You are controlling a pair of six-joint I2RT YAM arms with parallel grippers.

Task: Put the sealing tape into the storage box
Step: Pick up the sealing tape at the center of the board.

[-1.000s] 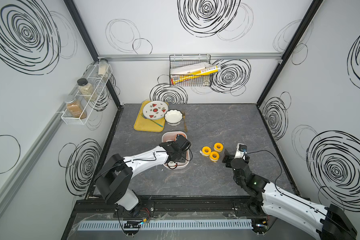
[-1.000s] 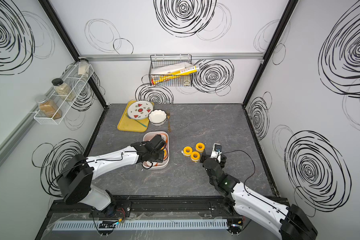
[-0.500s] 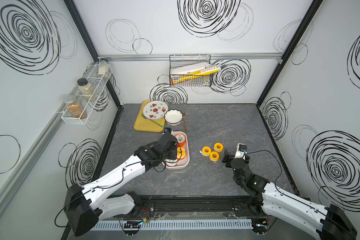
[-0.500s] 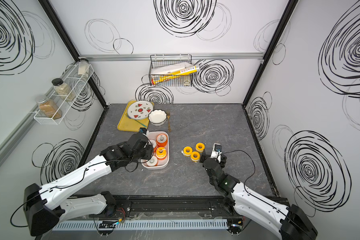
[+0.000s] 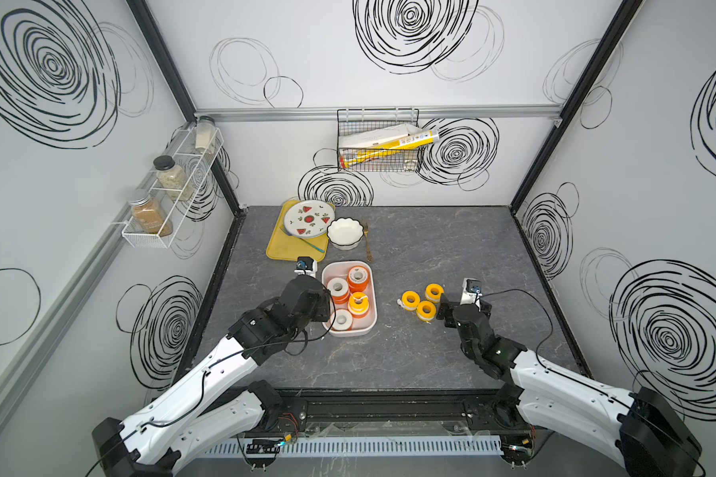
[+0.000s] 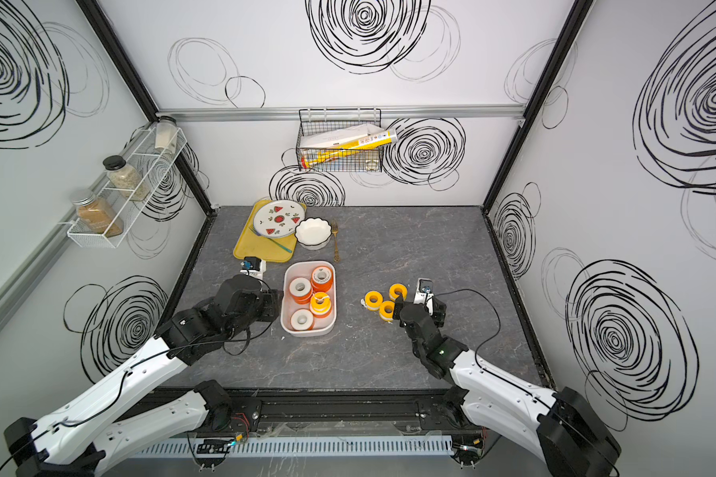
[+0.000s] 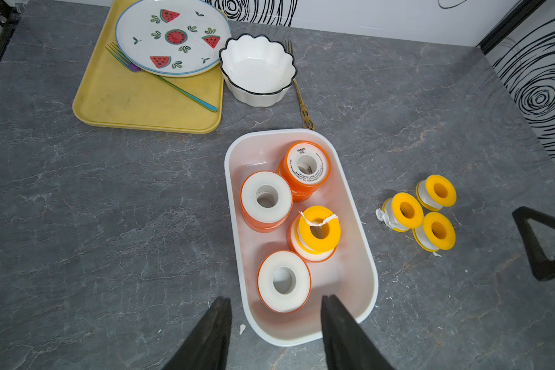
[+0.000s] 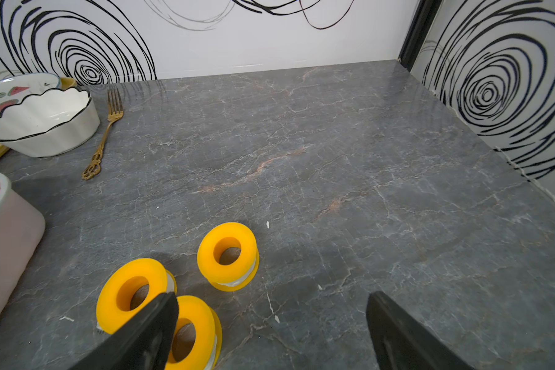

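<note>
Right hand (image 8: 271, 298) spread, sealing tape (image 8: 228, 253) just beside

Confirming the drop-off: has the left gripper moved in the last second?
Yes. The left gripper drew back from over the storage box to its near left corner.

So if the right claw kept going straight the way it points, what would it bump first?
Probably the nearest yellow tape spool: one finger of the open right claw covers its edge in the wrist view. The gap between the fingers mostly faces bare table, though depth is unclear.
</note>
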